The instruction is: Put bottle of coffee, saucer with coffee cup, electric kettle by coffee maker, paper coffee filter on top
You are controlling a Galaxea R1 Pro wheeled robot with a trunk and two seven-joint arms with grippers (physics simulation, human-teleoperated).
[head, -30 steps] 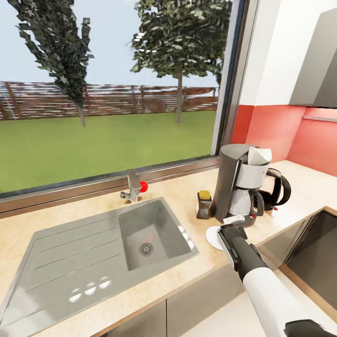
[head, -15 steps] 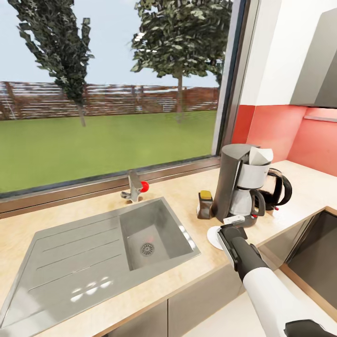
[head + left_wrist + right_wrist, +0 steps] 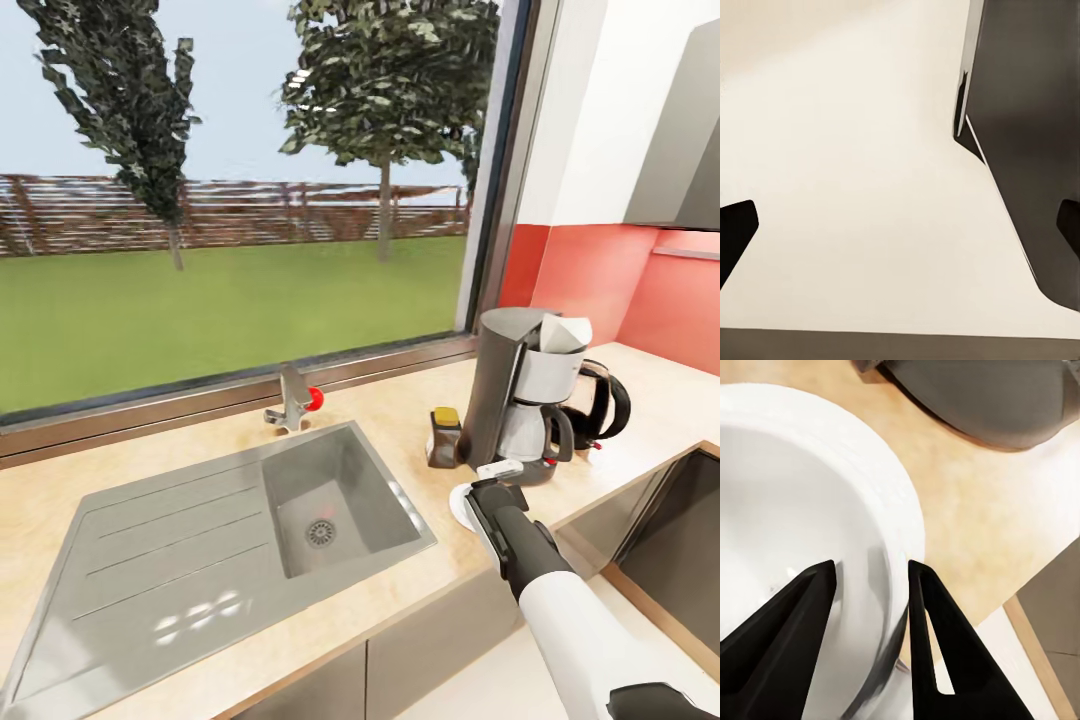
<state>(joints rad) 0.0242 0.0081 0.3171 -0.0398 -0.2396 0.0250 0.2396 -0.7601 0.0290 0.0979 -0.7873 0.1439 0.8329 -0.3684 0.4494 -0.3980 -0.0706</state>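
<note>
While right arm reaches forward, right hand (image 3: pixel 870 585) straddles saucer rim.

Bottle of coffee (image 3: pixel 444 438) — left of coffee maker (image 3: pixel 518 396)

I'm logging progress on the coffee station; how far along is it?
Done: bottle of coffee, paper coffee filter atop the coffee maker, electric kettle beside it. In hand: right gripper straddles the saucer rim. Left: release, then put the coffee cup on the saucer.
</note>
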